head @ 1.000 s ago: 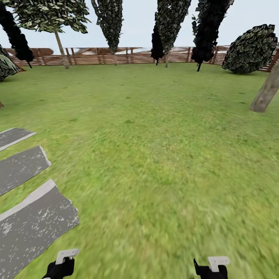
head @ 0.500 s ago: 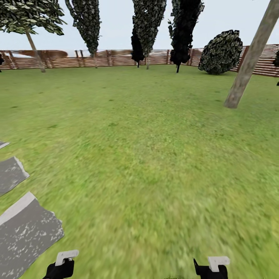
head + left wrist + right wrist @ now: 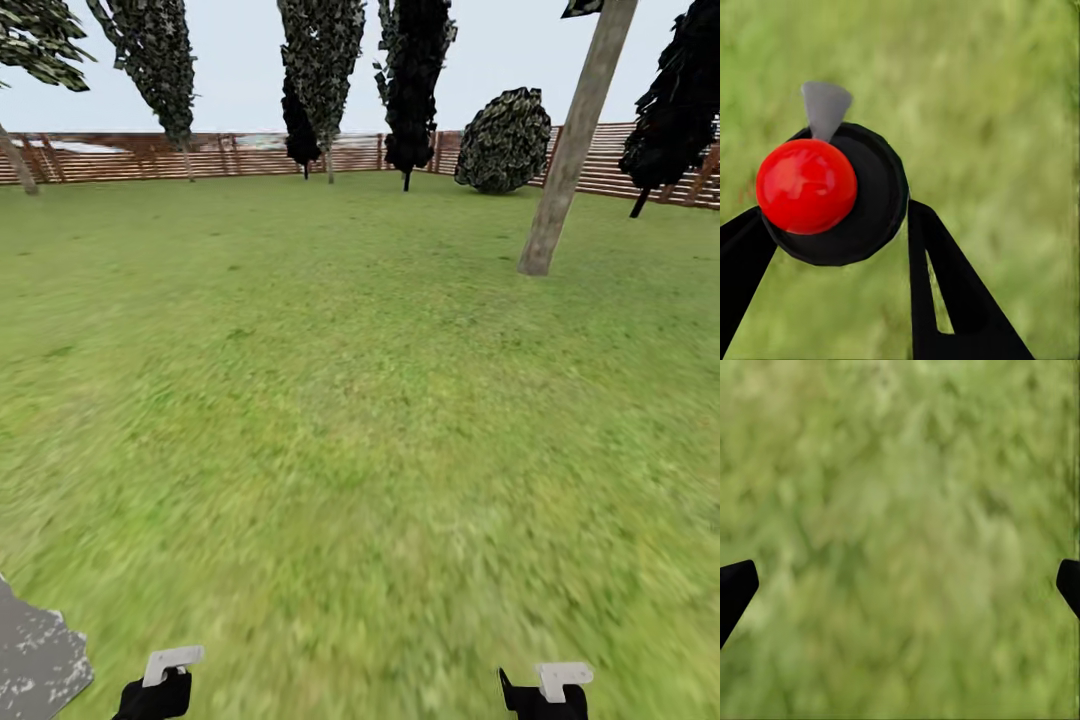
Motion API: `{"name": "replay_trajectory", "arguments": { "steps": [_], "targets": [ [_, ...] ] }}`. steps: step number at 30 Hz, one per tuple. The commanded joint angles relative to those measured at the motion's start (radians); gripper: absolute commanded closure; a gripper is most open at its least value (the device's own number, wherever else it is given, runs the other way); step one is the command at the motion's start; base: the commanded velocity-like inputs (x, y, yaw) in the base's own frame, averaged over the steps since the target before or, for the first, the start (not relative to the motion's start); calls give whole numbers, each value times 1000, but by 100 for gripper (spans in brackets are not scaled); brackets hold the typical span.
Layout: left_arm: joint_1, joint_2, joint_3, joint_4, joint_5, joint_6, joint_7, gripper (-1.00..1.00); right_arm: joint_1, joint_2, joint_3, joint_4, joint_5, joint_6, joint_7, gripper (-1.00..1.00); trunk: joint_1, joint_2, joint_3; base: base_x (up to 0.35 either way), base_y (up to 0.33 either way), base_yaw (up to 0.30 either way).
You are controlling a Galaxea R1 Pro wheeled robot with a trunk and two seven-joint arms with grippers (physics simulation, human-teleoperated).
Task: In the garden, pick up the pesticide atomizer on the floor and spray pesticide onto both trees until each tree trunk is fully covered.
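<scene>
Grass lawn fills our head view, w/ reddish-brown slatted wooden fence across the top. We see a straight grey-tan tree trunk upper right. Left gripper grips a black round-bodied atomizer w/ red ball top, centre-left of its wrist view. Right gripper fingers spread wide, holding nothing.

Both arms low, pointing down: left gripper clamped on something, right gripper fingers spread wide.
</scene>
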Motion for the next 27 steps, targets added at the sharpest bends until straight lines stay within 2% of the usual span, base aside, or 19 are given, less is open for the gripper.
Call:
{"name": "replay_trajectory", "arguments": {
  "steps": [1, 21, 27],
  "targets": [
    [0, 0, 0, 0, 7, -3, 0, 100, -1, 0, -1, 1, 4, -3, 0, -100, 0, 0, 0, 243, -161, -285],
    [0, 3, 1, 0, 8, -3, 3, 100, -1, 0, -1, 1, 4, -3, -1, -100, 0, 0, 10, 250, -161, -289],
    [0, 5, 2, 0, 8, -4, 5, 100, -1, 0, -1, 1, 4, -3, -2, -100, 0, 0, 13, 307, -69, -290]
  ]
}}
